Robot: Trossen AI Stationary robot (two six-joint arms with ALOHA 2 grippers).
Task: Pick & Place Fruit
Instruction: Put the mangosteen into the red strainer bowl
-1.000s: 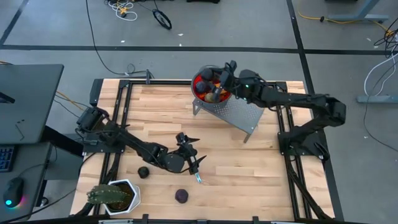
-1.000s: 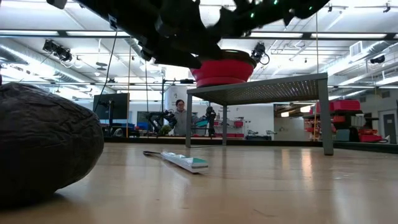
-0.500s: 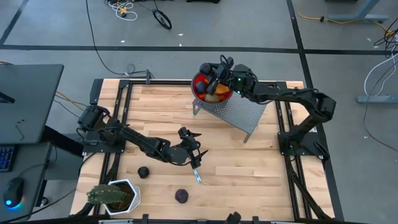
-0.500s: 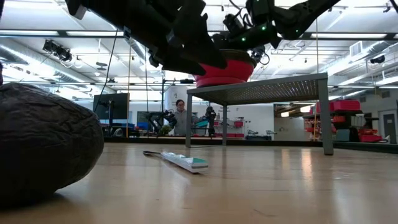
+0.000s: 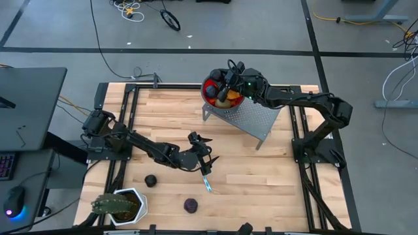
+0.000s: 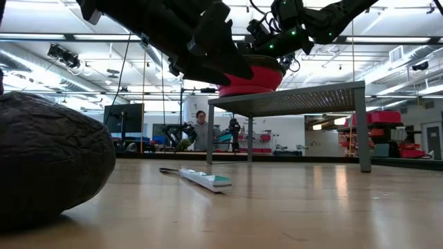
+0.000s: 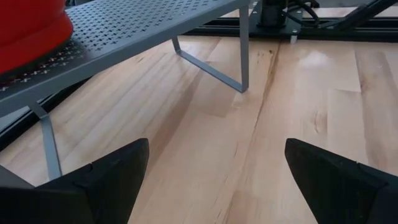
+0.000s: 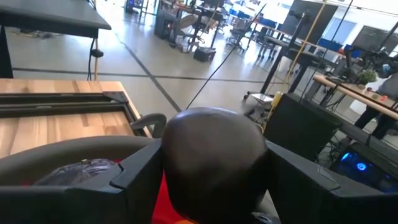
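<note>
A red bowl [image 5: 210, 86] holding several fruits [image 5: 223, 101] stands on a grey perforated stand [image 5: 251, 119] at the table's far middle. My right gripper [image 5: 225, 78] hangs over the bowl, shut on a dark round fruit [image 8: 214, 149]. Two more dark fruits [image 5: 151, 181] [image 5: 190, 205] lie on the wood near the front edge; one fills the low view's left [image 6: 48, 162]. My left gripper [image 5: 205, 154] hovers open over the table's middle, above a silver-and-teal knife [image 5: 207, 184], with nothing between its fingers [image 7: 109, 183]. My right gripper pinches the dark fruit's two opposite sides [image 8: 171, 158] between its two fingers [image 8: 140, 177]. The fingers reach in nearly level from the table's right side. The fruit is lifted clear, above the bowl's inside [image 8: 74, 165].
A spiky green plant in a white pot [image 5: 121, 205] stands at the front left corner. Black frame rails [image 5: 124, 130] run along the table's edges. Bare wood lies between the stand and the knife. A person [image 6: 201, 128] shows far off in the room behind.
My right gripper has swung a little toward the table's far edge and come down over the red bowl, the dark fruit still between its fingers. My left gripper has drifted slightly toward the table's far edge, staying open.
</note>
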